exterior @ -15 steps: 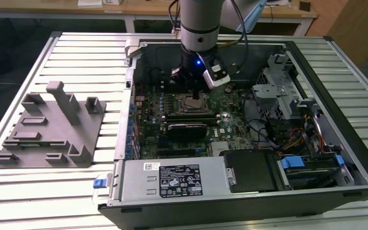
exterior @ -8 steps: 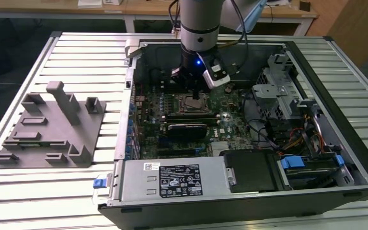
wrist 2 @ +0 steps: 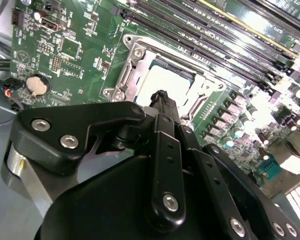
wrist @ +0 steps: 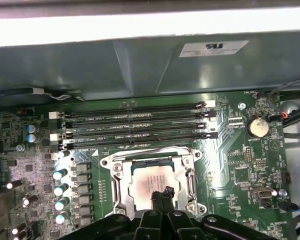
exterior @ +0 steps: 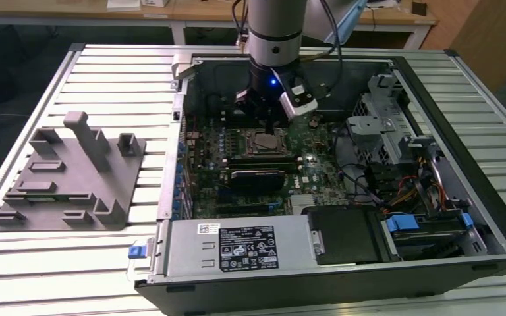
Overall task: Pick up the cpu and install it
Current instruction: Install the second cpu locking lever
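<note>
Silver-topped, the cpu (wrist: 152, 182) lies in its socket frame (wrist: 119, 185) at the motherboard's (exterior: 319, 141) centre. The gripper (wrist: 162, 192) hovers just above, fingertips pressed together, holding nothing. Judging so, keep any descent vertical and gentle at the chip's six-o'clock edge.

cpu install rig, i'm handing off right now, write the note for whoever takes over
Gripper: inside the open computer case, right above the cpu, fingertips together at the chip's top; no hold on it can be made out.
Cpu: lies flat in the socket frame on the motherboard, shiny top facing up, in both wrist views.
Grey fixture sits on the table at the exterior view's left, outside the case.
Done: chip is at the socket.
Left: whether it is fully seated cannot be told; check before anything else.
</note>
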Motion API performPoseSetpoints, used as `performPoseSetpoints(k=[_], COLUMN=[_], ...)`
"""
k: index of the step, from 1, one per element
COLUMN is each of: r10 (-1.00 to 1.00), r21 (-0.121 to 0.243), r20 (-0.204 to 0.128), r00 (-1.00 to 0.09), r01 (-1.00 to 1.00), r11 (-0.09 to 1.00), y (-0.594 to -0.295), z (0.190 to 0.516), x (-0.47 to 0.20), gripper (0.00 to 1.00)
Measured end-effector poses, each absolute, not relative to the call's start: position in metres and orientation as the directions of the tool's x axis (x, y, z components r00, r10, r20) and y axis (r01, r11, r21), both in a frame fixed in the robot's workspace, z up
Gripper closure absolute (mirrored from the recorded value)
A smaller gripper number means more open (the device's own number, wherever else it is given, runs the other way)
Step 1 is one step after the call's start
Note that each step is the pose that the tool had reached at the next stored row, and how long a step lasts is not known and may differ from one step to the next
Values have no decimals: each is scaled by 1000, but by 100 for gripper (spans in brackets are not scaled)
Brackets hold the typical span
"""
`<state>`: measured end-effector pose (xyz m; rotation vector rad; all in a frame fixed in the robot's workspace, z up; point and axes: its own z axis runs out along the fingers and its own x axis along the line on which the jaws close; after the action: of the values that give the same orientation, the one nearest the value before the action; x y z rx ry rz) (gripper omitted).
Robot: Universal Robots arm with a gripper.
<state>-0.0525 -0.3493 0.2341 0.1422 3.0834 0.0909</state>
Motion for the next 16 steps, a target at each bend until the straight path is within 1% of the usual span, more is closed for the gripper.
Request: performPoseSetpoints(k=[10, 16], r10=[93, 93], r21=[61, 61], r20=[-51, -51], r00=[-994, -994], r01=[90, 90], r11=[994, 994], y=[-351, -363], z=[242, 242], x=[-53, -53], gripper=[89, 89])
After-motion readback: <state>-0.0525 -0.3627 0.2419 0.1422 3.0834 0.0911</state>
